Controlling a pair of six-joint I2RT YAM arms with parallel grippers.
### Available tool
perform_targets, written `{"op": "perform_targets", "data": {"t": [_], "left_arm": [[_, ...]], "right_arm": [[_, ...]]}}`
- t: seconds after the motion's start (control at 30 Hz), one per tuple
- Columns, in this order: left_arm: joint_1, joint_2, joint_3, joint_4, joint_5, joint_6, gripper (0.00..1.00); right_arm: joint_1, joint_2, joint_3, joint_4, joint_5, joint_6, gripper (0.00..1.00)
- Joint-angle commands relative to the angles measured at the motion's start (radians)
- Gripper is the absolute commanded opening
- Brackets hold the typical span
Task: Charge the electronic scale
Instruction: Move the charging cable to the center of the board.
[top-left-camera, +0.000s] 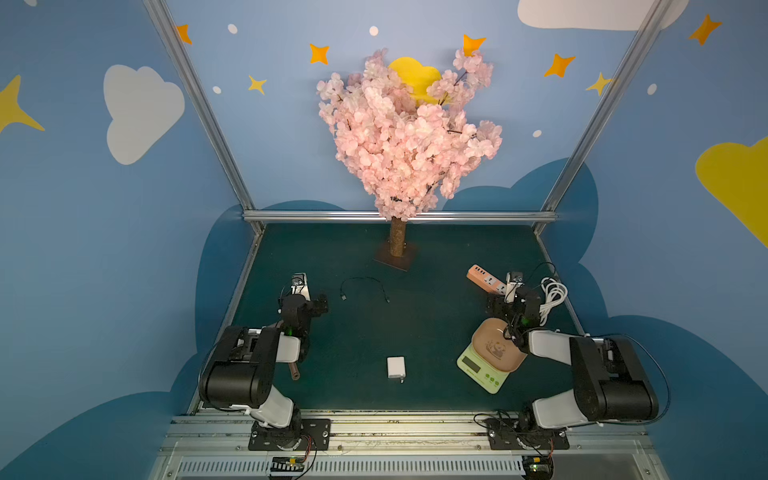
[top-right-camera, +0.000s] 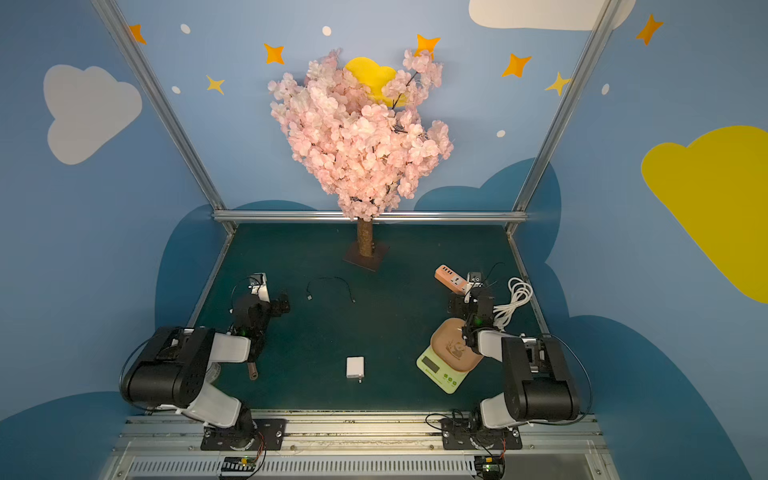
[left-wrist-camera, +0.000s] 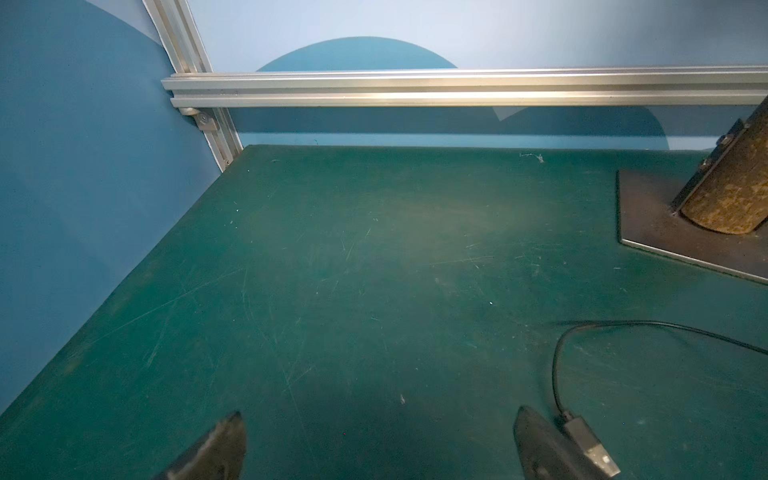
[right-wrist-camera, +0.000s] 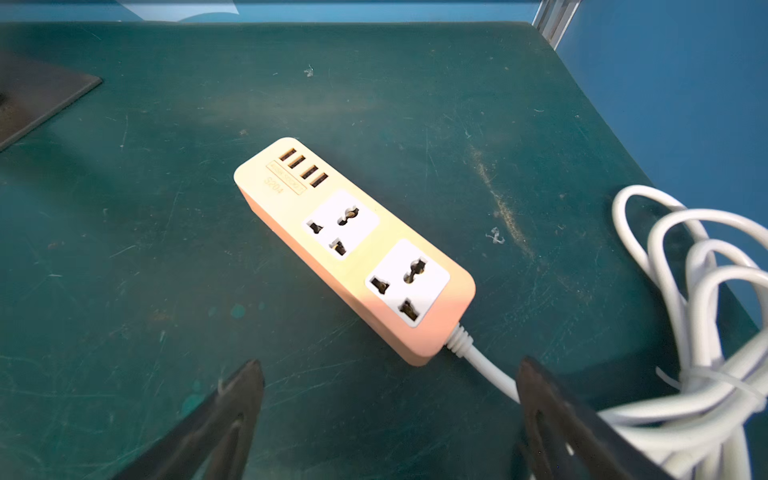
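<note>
On the left side of a dark green counter (top-left-camera: 415, 328), the left pincer (left-wrist-camera: 380, 415) is hovering low over the surface, its 2 dark fingers standing wide apart and gripping nothing. Just beside 1 finger, the plug end (left-wrist-camera: 590, 442) of a thin black cable (top-left-camera: 360, 281) is lying flat, and the cable is curving in a loose arch toward the middle of the counter. Behind it, at the far edge, a pink blossom tree (top-left-camera: 405, 133) is standing on a dark square base plate (top-left-camera: 395, 259). Nearer the front, about midway across, a small white charger cube (top-left-camera: 395, 367) is lying flat with its prongs pointing toward the near edge. Further right, the electronic scale (top-left-camera: 484, 370) is sitting at the front right of the counter, turned at an angle, its grey display and 3 green buttons facing the near edge. Its tan tray (top-left-camera: 494, 347), bearing a panda picture, is resting on top, and the right arm (top-left-camera: 548, 345) is crossing over the tray's right side in both top views. Beyond the scale, an orange power strip (right-wrist-camera: 353, 249) is lying flat, showing 4 USB ports and 2 sockets. The right pincer (right-wrist-camera: 390, 363) is hovering near the strip's cord end, fingers spread wide and holding nothing. At the far right edge, the strip's white cord (right-wrist-camera: 706, 291) is lying in a tied bundle of loops.
</note>
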Motion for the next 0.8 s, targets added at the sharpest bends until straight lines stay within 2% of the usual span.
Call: {"op": "perform_targets", "data": {"t": [0.0,0.6,0.77], "left_arm": [[-0.003,0.01,0.006,0.016,-0.006,0.006,1.0],[-0.003,0.008,0.0,0.026,-0.006,0.008,1.0],[-0.02,-0.089,-0.068,0.079,-0.056,0.016,1.0]], "right_arm": [[0.005,0.001,0.023,0.015,0.007,-0.002,0.95],[-0.007,-0.005,0.017,0.023,-0.014,0.003,0.95],[-0.021,-0.077,0.074,-0.124,-0.032,0.016,0.95]]}}
